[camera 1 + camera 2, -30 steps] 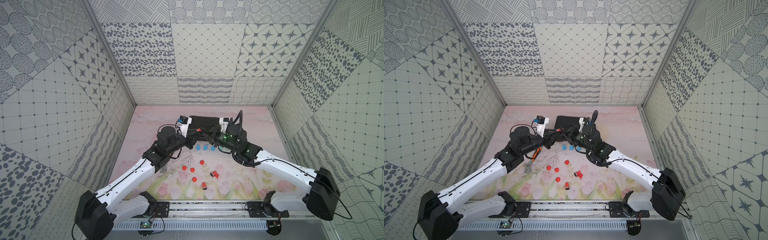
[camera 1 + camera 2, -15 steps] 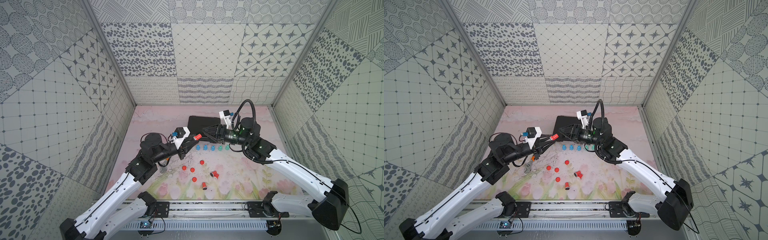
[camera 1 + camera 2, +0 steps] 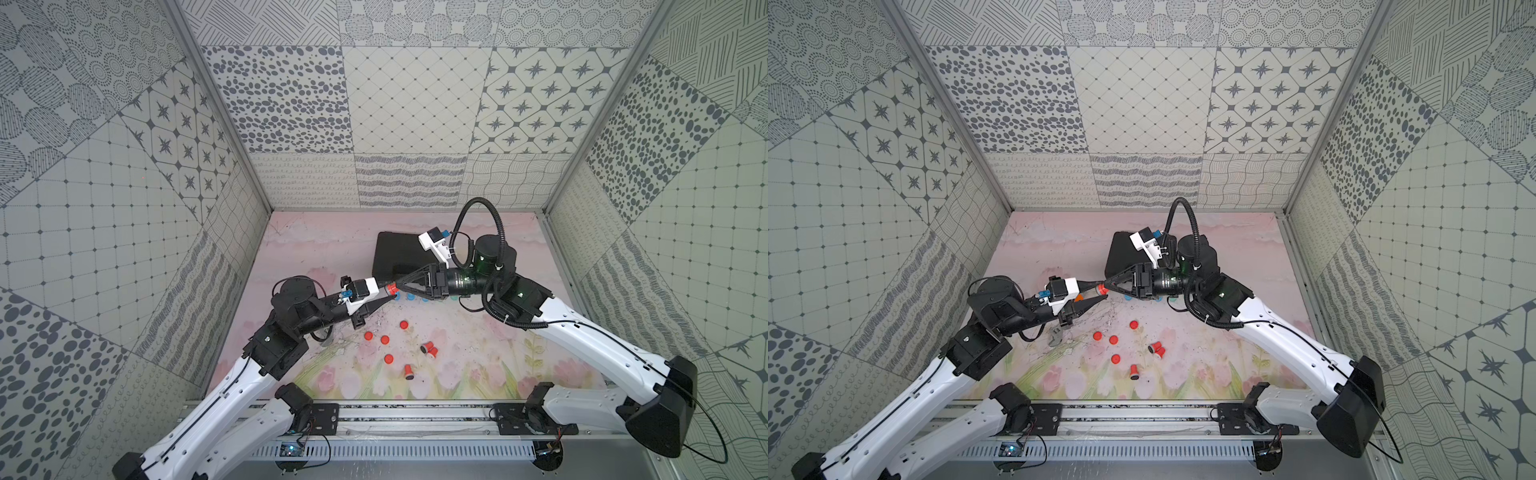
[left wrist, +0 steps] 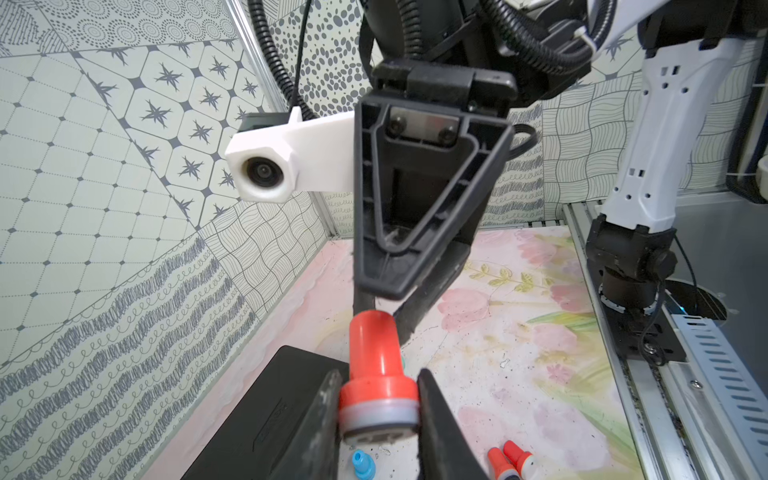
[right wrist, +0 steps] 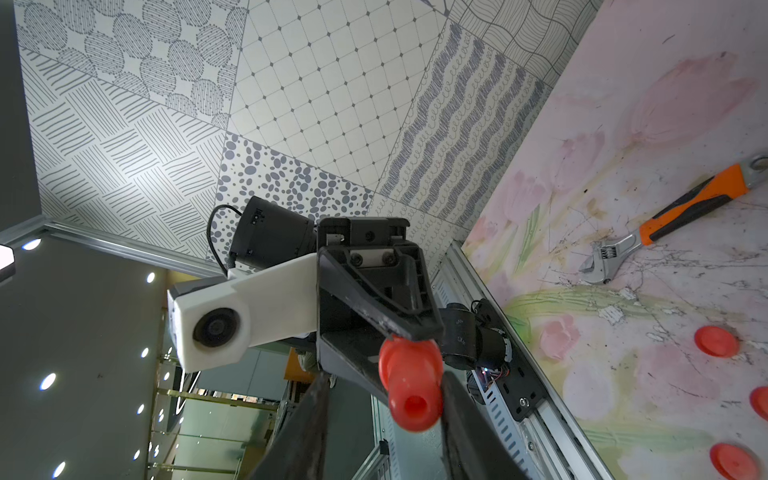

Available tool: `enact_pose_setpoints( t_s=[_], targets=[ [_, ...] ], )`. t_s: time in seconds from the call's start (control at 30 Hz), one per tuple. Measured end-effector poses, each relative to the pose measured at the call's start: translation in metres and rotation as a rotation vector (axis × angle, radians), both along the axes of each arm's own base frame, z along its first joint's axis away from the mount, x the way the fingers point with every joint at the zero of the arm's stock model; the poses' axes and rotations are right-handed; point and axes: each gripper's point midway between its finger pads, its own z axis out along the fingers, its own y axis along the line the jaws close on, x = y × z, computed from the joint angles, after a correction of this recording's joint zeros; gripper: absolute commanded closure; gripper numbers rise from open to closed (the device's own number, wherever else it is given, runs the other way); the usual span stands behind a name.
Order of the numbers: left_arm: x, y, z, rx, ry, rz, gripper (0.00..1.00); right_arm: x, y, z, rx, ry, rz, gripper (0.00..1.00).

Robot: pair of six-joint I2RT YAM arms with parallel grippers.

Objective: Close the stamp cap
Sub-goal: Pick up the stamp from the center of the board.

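Note:
A red stamp [image 4: 372, 340] with a grey band round its wide base hangs in the air, handle pointing away from my left arm. My left gripper [image 4: 378, 376] is shut on that base. The stamp [image 3: 390, 287] sits between both arms in both top views. My right gripper [image 5: 384, 374] faces it from the other side, jaws open around the handle end of the stamp [image 5: 409, 386]. One finger touches the handle and the other stands apart. No cap is on the base. Several red caps [image 3: 384, 339] lie on the mat below.
A black case [image 3: 395, 253] lies behind the grippers. Small blue stamps [image 3: 411, 296] stand under them. Red stamps [image 3: 429, 348] lie on their sides near the caps. An orange-handled wrench [image 5: 665, 220] rests on the mat at the left. A metal rail [image 3: 415, 415] borders the front.
Both arms have drawn back from over the black case and spread apart. The left gripper carried the stamp slightly forward, and the right gripper's tips stayed at its handle end.

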Motion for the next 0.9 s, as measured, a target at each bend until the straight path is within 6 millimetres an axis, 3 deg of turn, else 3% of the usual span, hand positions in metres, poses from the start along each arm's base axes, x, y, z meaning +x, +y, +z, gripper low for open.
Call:
enact_pose_setpoints(
  t_s=[0.57, 0.67, 0.77, 0.83, 0.9],
  targets=[
    [-0.004, -0.002, 0.000, 0.000, -0.025, -0.029, 1.00, -0.002, 0.006, -0.010, -0.025, 0.020, 0.021, 0.89],
    [-0.004, -0.002, 0.000, 0.000, -0.025, -0.028, 0.88, -0.002, 0.006, -0.011, -0.026, 0.020, 0.019, 0.92],
    [-0.004, -0.001, 0.000, 0.000, -0.024, -0.024, 0.65, -0.001, 0.006, -0.011, -0.029, 0.015, 0.015, 0.92],
    [-0.004, -0.001, 0.000, 0.002, -0.029, -0.022, 0.44, 0.000, 0.006, -0.012, -0.034, 0.009, 0.009, 0.93],
    [-0.004, 0.000, 0.001, 0.000, -0.036, -0.017, 0.34, 0.000, 0.006, -0.015, -0.047, 0.005, -0.001, 0.93]
  ],
)
